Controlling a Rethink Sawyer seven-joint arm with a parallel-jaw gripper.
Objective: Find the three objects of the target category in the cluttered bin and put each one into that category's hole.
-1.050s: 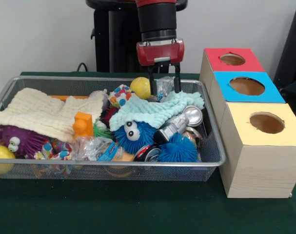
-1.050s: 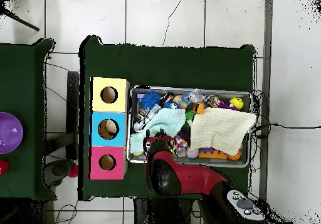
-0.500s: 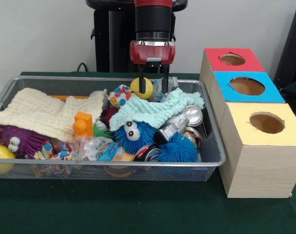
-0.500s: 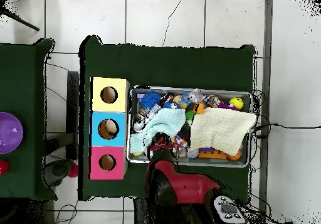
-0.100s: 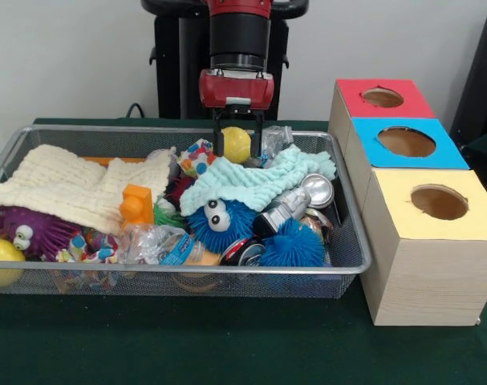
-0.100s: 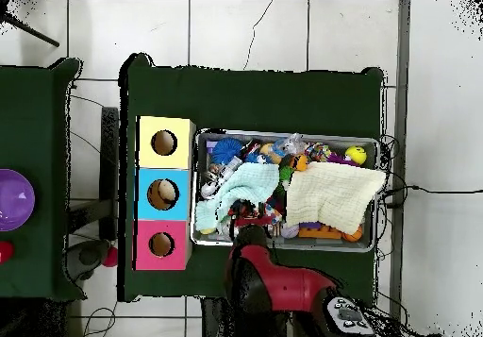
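Note:
My gripper point(image 5: 239, 147) hangs open over the far side of the wire bin point(image 5: 351, 241). Its two black fingers point(image 5: 217, 136) stand on either side of a yellow ball point(image 5: 237, 145) that lies against the back wall. I cannot tell whether they touch the ball. A mint cloth point(image 5: 255, 181) lies just in front of the ball, over a blue fuzzy toy with eyes point(image 5: 220, 224). In the overhead view the red arm point(image 6: 274, 277) covers the gripper at the bin's near edge point(image 6: 283, 245).
Red point(image 5: 383, 98), blue point(image 5: 405, 143) and yellow point(image 5: 439, 202) boxes with holes stand in a row right of the bin. Also in the bin: a cream cloth point(image 5: 66, 186), an orange block point(image 5: 136, 204), a silver bottle point(image 5: 295, 201), crumpled plastic point(image 5: 273, 142) and a second blue fuzzy ball point(image 5: 295, 245).
The gripper has travelled left along the bin's far side in the front view, from over the crumpled plastic to straddling the yellow ball. It stays open. The bin's contents have not shifted.

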